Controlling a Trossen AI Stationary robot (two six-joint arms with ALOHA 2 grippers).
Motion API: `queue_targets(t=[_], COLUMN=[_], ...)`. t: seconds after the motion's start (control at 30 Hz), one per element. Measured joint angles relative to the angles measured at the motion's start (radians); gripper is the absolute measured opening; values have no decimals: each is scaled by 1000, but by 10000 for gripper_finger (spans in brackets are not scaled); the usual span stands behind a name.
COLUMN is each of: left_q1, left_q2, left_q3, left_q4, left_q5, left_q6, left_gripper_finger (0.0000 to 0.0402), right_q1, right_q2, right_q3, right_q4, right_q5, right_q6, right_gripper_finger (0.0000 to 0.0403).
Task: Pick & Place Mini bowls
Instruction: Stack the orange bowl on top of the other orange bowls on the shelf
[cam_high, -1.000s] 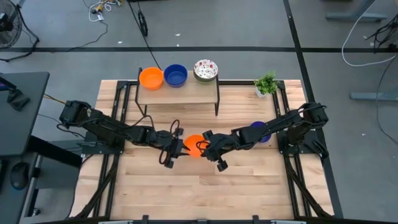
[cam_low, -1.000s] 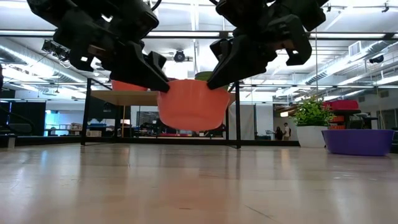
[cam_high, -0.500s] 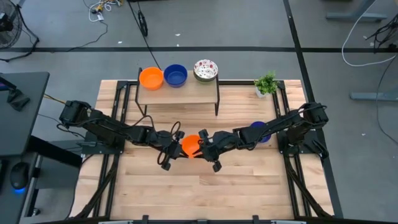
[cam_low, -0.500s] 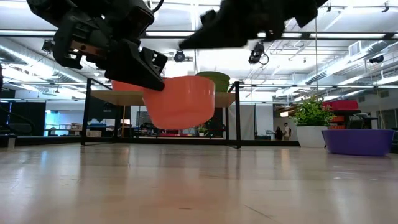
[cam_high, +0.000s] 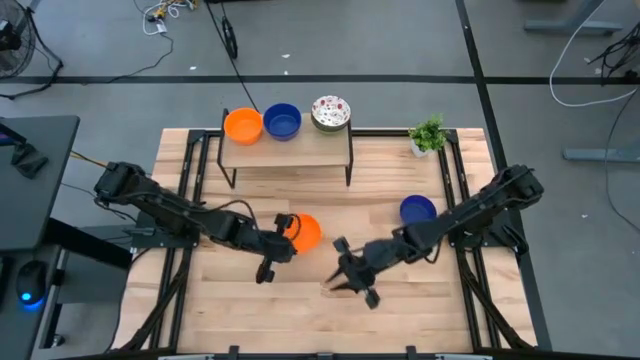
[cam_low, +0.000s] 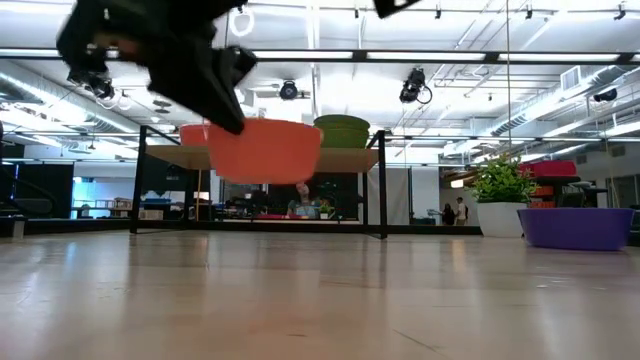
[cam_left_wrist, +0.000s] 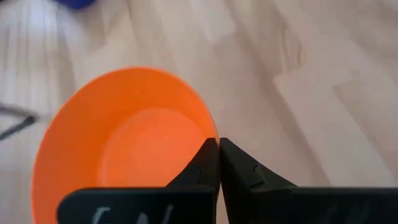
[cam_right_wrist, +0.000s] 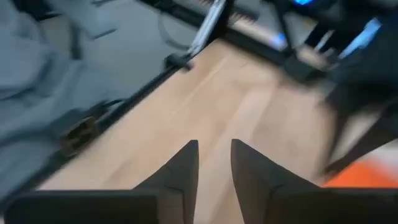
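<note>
An orange mini bowl (cam_high: 306, 232) hangs above the table's middle, held by my left gripper (cam_high: 283, 243), which is shut on it; the low view shows the orange bowl (cam_low: 265, 150) clear of the wood. My right gripper (cam_high: 348, 278) stands open nearer the front edge, with nothing between its fingers (cam_right_wrist: 184, 163). A dark blue mini bowl (cam_high: 418, 210) rests on its base on the table at the right. On the raised shelf (cam_high: 300, 152) at the back sit an orange bowl (cam_high: 243, 125), a blue bowl (cam_high: 283, 121) and a speckled white bowl (cam_high: 331, 112). My left gripper pinches the orange bowl's rim (cam_left_wrist: 210, 134) on the side toward the table's left, one finger inside the bowl and one outside. The fingers (cam_low: 222, 108) slant down from the table's left. The bowl hangs about upright, open side up, lifted clear of the table.
A small green potted plant (cam_high: 428, 133) stands at the back right corner. The shelf's dark legs (cam_high: 349, 172) stand on the far half of the table. Bare wood (cam_high: 300, 320) lies along the front edge.
My right gripper has let go of the orange bowl and drawn back toward the table's near edge. My left gripper has taken hold of the bowl's rim and carries it a little toward the left, still lifted clear.
</note>
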Motion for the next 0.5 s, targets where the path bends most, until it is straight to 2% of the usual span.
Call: queue_targets(t=[0.17,0.3,0.4,0.5], left_q1=[-36,-21,26,117], left_q2=[-1,-43,-113,-227], left_q3=[222,383,452,474], left_q4=[-412,-707,-841,-847], left_q5=[-125,-240,-286,-290], left_q6=[-75,-119,-133,-121], left_gripper_finger=[5,5,4,4], right_q1=[73,141,174,179], right_q2=[9,16,16,17], right_q3=[-2,-54,-107,-158], right_q4=[-88,-34,30,92], right_q5=[5,95,160,213], right_q6=[137,187,177,150], right_gripper_finger=[84,75,68,62])
